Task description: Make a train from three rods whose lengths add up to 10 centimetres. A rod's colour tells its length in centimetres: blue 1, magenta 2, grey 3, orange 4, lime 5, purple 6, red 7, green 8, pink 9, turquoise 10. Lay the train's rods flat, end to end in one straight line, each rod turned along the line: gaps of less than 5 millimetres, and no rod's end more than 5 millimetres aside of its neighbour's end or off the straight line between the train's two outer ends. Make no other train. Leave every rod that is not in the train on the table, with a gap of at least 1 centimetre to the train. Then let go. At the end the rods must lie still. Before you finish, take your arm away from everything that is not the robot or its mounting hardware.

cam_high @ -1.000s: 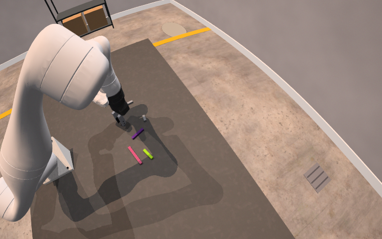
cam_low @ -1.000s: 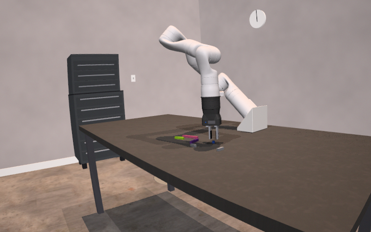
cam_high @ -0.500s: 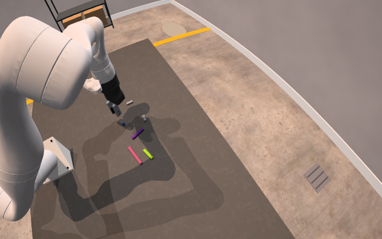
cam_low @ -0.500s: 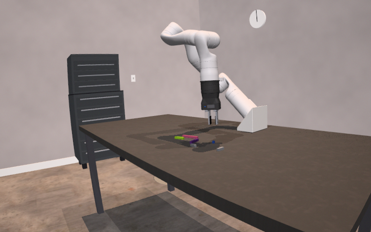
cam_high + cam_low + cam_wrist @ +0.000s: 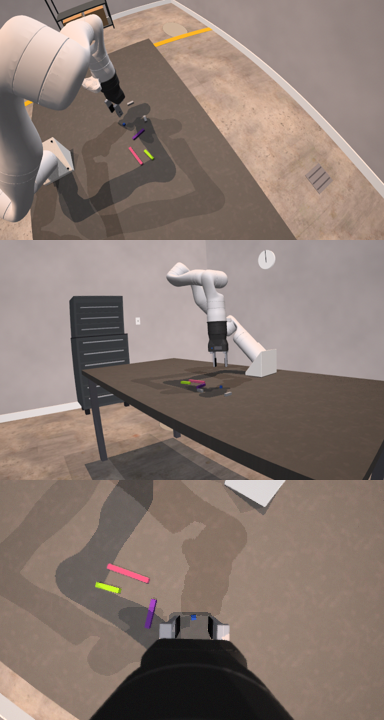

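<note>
Nearest to me on the dark table (image 5: 283, 421) lies a short grey rod (image 5: 227, 394), flat and by itself. A little further in sits a second grey rod (image 5: 200, 390), just beside one end of the purple rod (image 5: 200, 386), which lies at a slant; whether the two touch I cannot tell. To the right of those, apart from both, the small blue rod (image 5: 220, 386) rests on the table surface. Behind the purple one, the lime rod (image 5: 185, 382) and the pink rod (image 5: 197, 381) lie close together, nearly parallel, not end to end. None of the rods forms a line with another. The gripper (image 5: 220, 363) hangs right above the blue rod, pointing straight down, its fingers spread wide with nothing between them. From the wrist view the blue rod (image 5: 193, 616) shows below, between the open fingers. Beyond stands the arm's white base (image 5: 261, 364).
</note>
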{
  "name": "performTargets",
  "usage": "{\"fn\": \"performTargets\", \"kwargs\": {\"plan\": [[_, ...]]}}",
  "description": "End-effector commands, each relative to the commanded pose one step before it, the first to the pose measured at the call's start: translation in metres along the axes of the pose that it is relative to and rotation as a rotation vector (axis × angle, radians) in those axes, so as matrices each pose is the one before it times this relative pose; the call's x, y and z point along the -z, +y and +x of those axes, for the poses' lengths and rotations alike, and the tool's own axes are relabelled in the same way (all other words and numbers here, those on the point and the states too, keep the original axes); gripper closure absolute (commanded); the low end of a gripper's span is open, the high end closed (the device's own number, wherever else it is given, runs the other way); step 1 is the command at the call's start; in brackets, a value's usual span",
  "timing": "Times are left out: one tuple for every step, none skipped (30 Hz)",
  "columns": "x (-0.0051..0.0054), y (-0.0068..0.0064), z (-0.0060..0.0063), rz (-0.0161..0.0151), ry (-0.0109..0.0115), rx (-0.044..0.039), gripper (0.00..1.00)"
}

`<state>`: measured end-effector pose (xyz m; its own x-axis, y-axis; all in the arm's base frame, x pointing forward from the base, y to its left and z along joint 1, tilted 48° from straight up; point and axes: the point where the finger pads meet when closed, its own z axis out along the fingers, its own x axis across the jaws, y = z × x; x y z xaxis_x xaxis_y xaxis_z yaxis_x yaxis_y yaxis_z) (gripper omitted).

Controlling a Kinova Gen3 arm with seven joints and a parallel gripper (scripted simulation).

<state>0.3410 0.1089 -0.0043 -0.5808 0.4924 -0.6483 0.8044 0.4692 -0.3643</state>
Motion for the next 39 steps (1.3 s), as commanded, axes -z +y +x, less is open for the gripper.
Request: {"fn": "performTargets", "kwargs": {"plan": [[0.00473, -0.00017, 0.00025, -0.00292, -0.00036, 0.00474, 0.0], [0.0, 0.0, 0.0, 0.0, 0.0, 0.0, 0.0], [0.0, 0.0, 0.0, 0.0, 0.0, 0.0, 0.0], [0.0, 0.0, 0.0, 0.0, 0.0, 0.0, 0.0], [0.0, 0.0, 0.0, 0.0, 0.0, 0.0, 0.0], [0.0, 0.0, 0.0, 0.0, 0.0, 0.0, 0.0], [0.0, 0.0, 0.0, 0.0, 0.0, 0.0, 0.0], [0.0, 0.0, 0.0, 0.0, 0.0, 0.0, 0.0], [0.0, 0.0, 0.0, 0.0, 0.0, 0.0, 0.0], [0.0, 0.0, 0.0, 0.0, 0.0, 0.0, 0.0], [0.0, 0.00001, 0.0, -0.00001, 0.00001, 0.00006, 0.0], [0.00001, 0.00008, -0.00002, -0.00008, 0.00003, 0.00042, 0.0], [0.00003, 0.00021, -0.00006, -0.00021, 0.00009, 0.0011, 0.0], [0.00006, 0.00037, -0.00012, -0.00037, 0.00015, 0.00208, 0.0], [0.00006, 0.00052, -0.0002, -0.00047, 0.00019, 0.00337, 0.0], [0.0, 0.0, 0.0, 0.0, 0.0, 0.0, 0.0], [0.0, 0.0, 0.0, 0.0, 0.0, 0.0, 0.0], [-0.00021, 0.00009, -0.00036, 0.00041, -0.00022, 0.00562, 0.0], [0.0001, 0.00098, -0.0004, -0.00088, 0.00034, 0.00642, 0.0], [0.00009, 0.00116, -0.00052, -0.00099, 0.00036, 0.00826, 0.0], [0.0, 0.00117, -0.00068, -0.0008, 0.00026, 0.01042, 0.0], [-0.00009, 0.0012, -0.00084, -0.00064, 0.00017, 0.01264, 0.0], [-0.00014, 0.0013, -0.001, -0.00059, 0.00013, 0.01479, 0.0], [-0.00027, 0.00124, -0.00118, -0.00028, 0.0, 0.01715, 0.0], [-0.00039, 0.00119, -0.00136, -0.00001, -0.00011, 0.01945, 0.0], [-0.00044, 0.00129, -0.00153, -0.00001, -0.00011, 0.02149, 0.0], [-0.00048, 0.00139, -0.00172, -0.00001, -0.00012, 0.02344, 0.0], [-0.00053, 0.00147, -0.0019, -0.00001, -0.00012, 0.02529, 0.0], [-0.00057, 0.00153, -0.00208, -0.00001, -0.00012, 0.02701, 0.0], [-0.00061, 0.00157, -0.00226, -0.00001, -0.00012, 0.02858, 0.0], [-0.00065, 0.0016, -0.00244, -0.00001, -0.00012, 0.03, 0.0], [-0.00069, 0.0016, -0.00261, -0.00001, -0.00011, 0.03123, 0.0], [0.0, 0.0, 0.0, 0.0, 0.0, 0.0, 0.0], [0.0, 0.0, 0.0, 0.0, 0.0, 0.0, 0.0], [-0.00073, 0.00159, -0.00277, -0.00001, -0.0001, 0.03227, 0.0], [-0.00076, 0.00155, -0.00292, -0.00001, -0.00009, 0.03312, 0.0], [-0.00079, 0.00149, -0.00305, -0.00001, -0.00008, 0.03376, 0.0], [-0.00081, 0.00142, -0.00317, -0.00001, -0.00007, 0.0342, 0.0], [-0.00084, 0.00133, -0.00326, -0.00001, -0.00006, 0.03441, 0.0]]}}
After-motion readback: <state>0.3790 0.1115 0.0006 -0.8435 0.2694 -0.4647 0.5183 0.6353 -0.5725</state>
